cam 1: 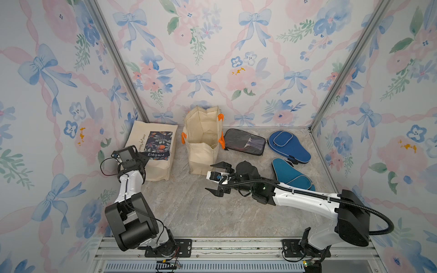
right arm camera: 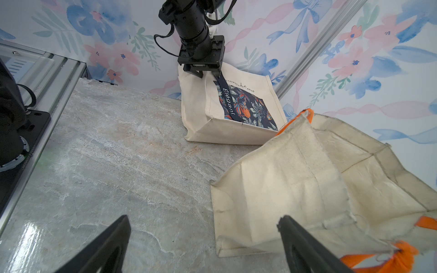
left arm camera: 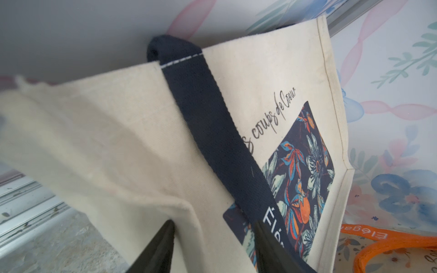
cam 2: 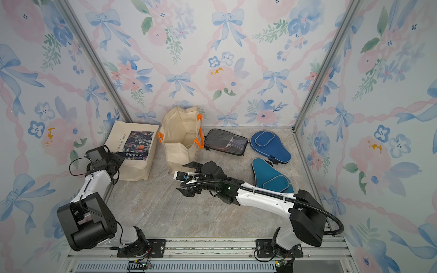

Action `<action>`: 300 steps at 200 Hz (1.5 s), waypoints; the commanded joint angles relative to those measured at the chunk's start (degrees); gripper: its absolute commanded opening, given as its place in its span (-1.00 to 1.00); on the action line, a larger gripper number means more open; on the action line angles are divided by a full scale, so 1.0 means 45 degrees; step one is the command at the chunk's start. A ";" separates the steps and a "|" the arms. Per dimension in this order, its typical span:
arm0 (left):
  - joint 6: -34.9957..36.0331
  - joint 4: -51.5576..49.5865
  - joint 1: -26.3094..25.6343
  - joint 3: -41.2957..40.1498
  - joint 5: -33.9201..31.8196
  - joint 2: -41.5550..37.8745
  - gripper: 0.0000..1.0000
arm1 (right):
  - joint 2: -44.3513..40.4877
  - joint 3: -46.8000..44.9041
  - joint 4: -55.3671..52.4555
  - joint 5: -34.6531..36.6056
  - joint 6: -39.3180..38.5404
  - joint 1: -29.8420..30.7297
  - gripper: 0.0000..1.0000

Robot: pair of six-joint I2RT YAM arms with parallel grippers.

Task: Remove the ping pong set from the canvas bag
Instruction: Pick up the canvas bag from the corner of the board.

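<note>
Leftmost, well to the left of the plain bag (cam 1: 203, 146), the printed bag (cam 1: 156, 151) lies tipped over, print up, and its mouth seems to face the side wall. The left hand (left arm camera: 212, 224) sits at the bag's near corner with the navy strap (left arm camera: 208, 123) and a fold of cloth between its fingers. The fingers are partway together, but I cannot tell whether they pinch anything yet. That hold looks meant to lift the bag or turn its mouth outward. Its inside is hidden in every view, so no ping pong set in it can be seen.

The plain bag stands upright and gaping, its orange handles (cam 1: 221, 139) flopped outward, and nothing shows inside it. Just in front of it the right hand (cam 1: 209, 177) hovers over the bare tabletop (cam 1: 189, 208). Its fingers are wide apart and hold nothing, probably ready to reach in once a mouth is presented.

Right of the plain bag three paddle cases lie flat. A grey pouch (cam 1: 244, 141) is just beside it, with a blue case (cam 1: 288, 144) further right. A teal case (cam 1: 290, 175) lies nearer the front, partly under the right arm.

As for obstacles, the plain bag stands between the right hand and the printed bag, and the wall crowds the printed bag's mouth.
</note>
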 commanded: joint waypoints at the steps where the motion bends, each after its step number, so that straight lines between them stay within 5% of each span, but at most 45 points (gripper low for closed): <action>1: 0.0321 0.0421 -0.0059 -0.0076 0.0379 -0.0071 -0.38 | 0.0061 -0.0110 0.0228 0.0073 0.0075 0.0086 0.94; 28: 0.0580 0.0421 -0.0058 -0.0069 0.0370 -0.0262 -1.00 | 0.0059 -0.0040 0.0185 0.0209 0.0076 0.0072 0.94; 106: 0.1402 0.0378 -0.0971 0.0837 -0.0567 -0.0949 -1.00 | -0.0090 -0.0373 0.0800 0.0723 0.1383 -0.0607 0.94; 178: 0.5603 0.0375 -0.5446 0.2353 -0.6240 -0.1413 -1.00 | -0.1074 -0.1408 0.2731 0.0621 0.6418 -0.3373 0.95; 229: 0.8548 0.0963 -0.7743 0.2626 -0.9213 -0.0608 -1.00 | -0.1300 -0.1933 0.3435 0.0447 0.8232 -0.4596 0.94; 300: 1.0513 0.1875 -0.7948 0.2968 -0.8874 -0.0610 -1.00 | -0.1614 -0.2423 0.4308 0.0368 0.8507 -0.4415 0.94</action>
